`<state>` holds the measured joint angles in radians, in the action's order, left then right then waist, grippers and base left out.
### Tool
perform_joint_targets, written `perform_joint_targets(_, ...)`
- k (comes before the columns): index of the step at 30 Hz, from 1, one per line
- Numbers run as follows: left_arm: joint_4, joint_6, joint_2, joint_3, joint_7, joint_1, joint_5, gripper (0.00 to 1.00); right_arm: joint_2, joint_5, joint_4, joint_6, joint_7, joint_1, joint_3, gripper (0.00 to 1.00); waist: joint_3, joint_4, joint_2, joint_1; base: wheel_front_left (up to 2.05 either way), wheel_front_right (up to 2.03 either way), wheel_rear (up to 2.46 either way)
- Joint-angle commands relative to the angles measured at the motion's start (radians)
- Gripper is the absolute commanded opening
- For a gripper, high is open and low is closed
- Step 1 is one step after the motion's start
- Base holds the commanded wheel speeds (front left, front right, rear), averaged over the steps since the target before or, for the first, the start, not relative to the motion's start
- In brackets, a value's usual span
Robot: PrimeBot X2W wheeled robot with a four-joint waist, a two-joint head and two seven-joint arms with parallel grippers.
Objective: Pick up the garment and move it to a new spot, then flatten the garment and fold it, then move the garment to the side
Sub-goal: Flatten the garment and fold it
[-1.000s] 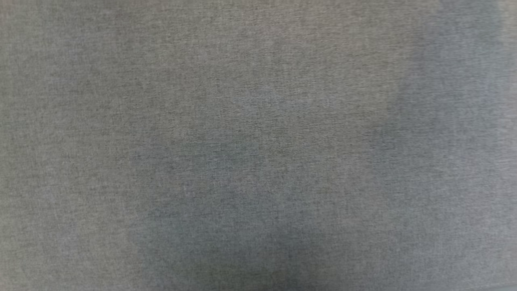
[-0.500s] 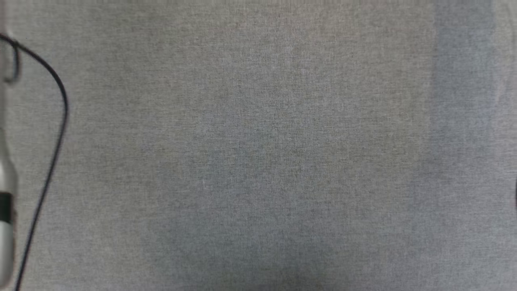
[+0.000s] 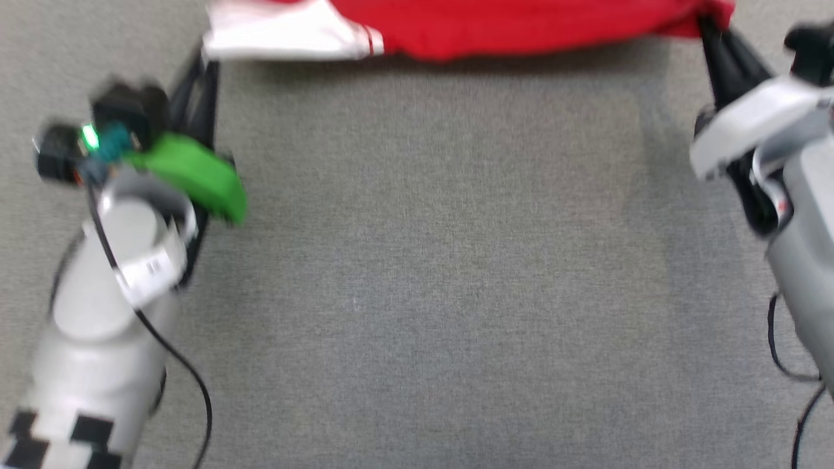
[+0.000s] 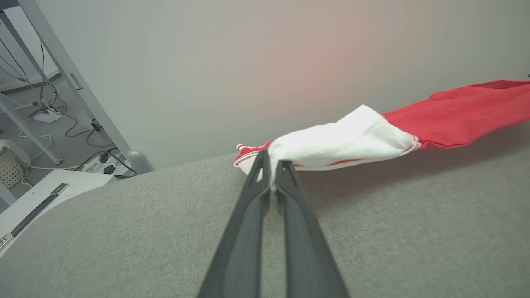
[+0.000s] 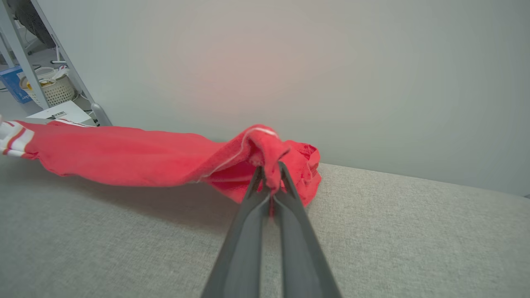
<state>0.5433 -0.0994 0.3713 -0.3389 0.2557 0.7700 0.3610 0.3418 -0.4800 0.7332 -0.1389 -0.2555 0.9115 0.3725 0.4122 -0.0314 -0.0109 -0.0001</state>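
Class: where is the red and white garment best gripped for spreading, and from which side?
Grip the garment at opposite ends, probably from the robot's side: left gripper on white sleeve, right gripper on bunched red end; it stretches between them.

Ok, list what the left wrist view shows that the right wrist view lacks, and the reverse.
Left wrist view: the left pincer shut on the shirt at its white sleeve, plus cables and a power strip at the left. Right wrist view: the right pincer shut on a bunched red end of the shirt, plus a woven basket beside a blue box. Both: the red shirt stretched out over the grey cloth surface, a pale wall behind, and slanted metal legs at the left.
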Motion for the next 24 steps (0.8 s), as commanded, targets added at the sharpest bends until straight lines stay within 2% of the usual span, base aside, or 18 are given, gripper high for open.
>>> perform_joint_targets(1,-0.011,0.009,0.008,-0.008,0.001,-0.061,0.006,0.0,0.017,-0.037,-0.016,0.008,-0.003,-0.05,0.018,0.0,-0.112,0.024,0.0109,0.0001,0.0,0.0,0.0)
perform_joint_targets(10,-0.145,0.039,0.064,-0.045,-0.09,-0.373,0.027,0.0,0.111,-0.248,-0.129,0.008,0.055,-0.287,0.155,0.0,-0.233,0.033,0.0109,0.0001,0.0,0.0,0.0)
perform_joint_targets(15,-0.244,0.056,0.104,-0.052,-0.148,-0.509,0.046,0.0,0.15,-0.329,-0.16,0.008,0.091,-0.382,0.171,0.0,-0.283,0.035,0.0109,0.0001,0.0,0.0,0.0)
perform_joint_targets(24,-0.412,0.06,0.162,-0.103,-0.252,-0.727,0.07,0.0,0.206,-0.446,-0.212,0.008,0.163,-0.561,0.146,0.0,-0.365,0.038,0.0109,0.0001,0.0,0.0,0.0)
